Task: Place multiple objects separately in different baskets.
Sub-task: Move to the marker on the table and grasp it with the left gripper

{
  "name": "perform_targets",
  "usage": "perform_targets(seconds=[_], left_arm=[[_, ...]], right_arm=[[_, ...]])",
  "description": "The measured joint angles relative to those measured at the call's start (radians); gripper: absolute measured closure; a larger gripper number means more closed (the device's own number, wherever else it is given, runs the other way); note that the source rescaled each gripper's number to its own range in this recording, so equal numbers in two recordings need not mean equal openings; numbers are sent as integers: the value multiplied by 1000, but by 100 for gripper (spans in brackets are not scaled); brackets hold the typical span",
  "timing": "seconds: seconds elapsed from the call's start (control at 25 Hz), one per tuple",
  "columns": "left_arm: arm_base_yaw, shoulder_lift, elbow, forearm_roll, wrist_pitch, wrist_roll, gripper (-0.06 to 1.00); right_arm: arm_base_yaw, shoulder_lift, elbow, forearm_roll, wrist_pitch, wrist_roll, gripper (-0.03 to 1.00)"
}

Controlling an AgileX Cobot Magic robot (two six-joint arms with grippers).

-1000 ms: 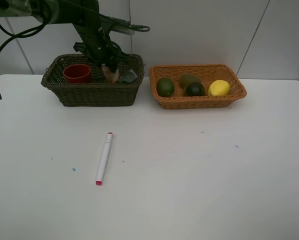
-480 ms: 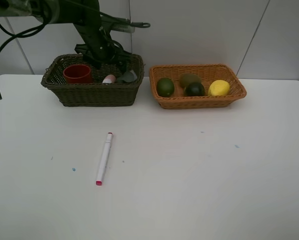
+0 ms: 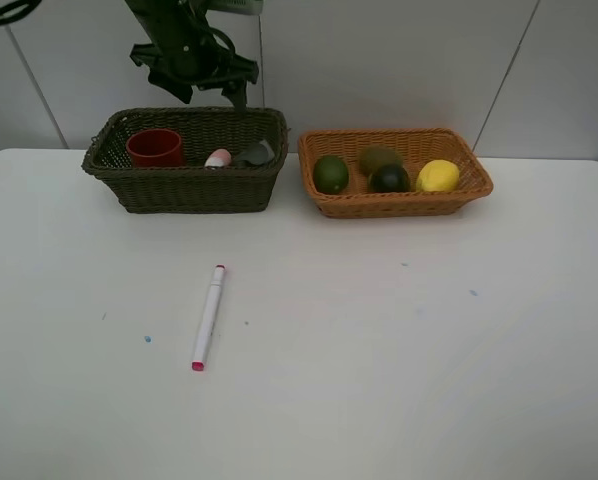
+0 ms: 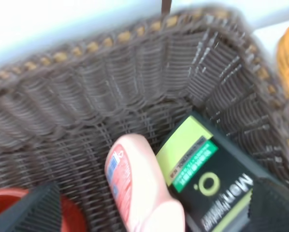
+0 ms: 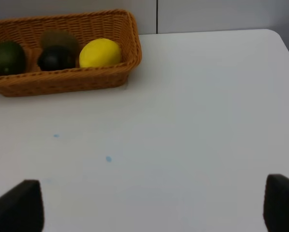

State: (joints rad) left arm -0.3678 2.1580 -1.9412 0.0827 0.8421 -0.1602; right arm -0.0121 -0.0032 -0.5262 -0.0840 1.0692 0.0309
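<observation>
Marker (image 3: 208, 316) lay alone on the white table (image 3: 379, 350), well apart from the dark basket (image 3: 184, 188). Left gripper (image 3: 191, 68) hung empty above that basket, jaws wide apart. I thought it should come down straight over the marker's middle.

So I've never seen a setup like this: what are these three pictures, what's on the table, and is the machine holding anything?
It is a two-armed robot. One camera looks down from high up; the other two ride on the wrists. The left gripper hangs open and empty above the dark basket, which holds a red cup, a pink bottle and a dark bottle. The tan basket holds two green fruits, a kiwi and a lemon. A marker lies on the white table. The right gripper is open, holding nothing.
</observation>
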Motion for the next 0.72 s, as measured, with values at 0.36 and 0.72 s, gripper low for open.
perform_targets(seconds=[0.36,0.72], left_arm=[[-18,-214,-1,-17,331,-49,-5],[-72,-386,162,-23,371,-211,-5]], right_arm=[[0,0,0,0,0,0,-2],[0,0,0,0,0,0,-2]])
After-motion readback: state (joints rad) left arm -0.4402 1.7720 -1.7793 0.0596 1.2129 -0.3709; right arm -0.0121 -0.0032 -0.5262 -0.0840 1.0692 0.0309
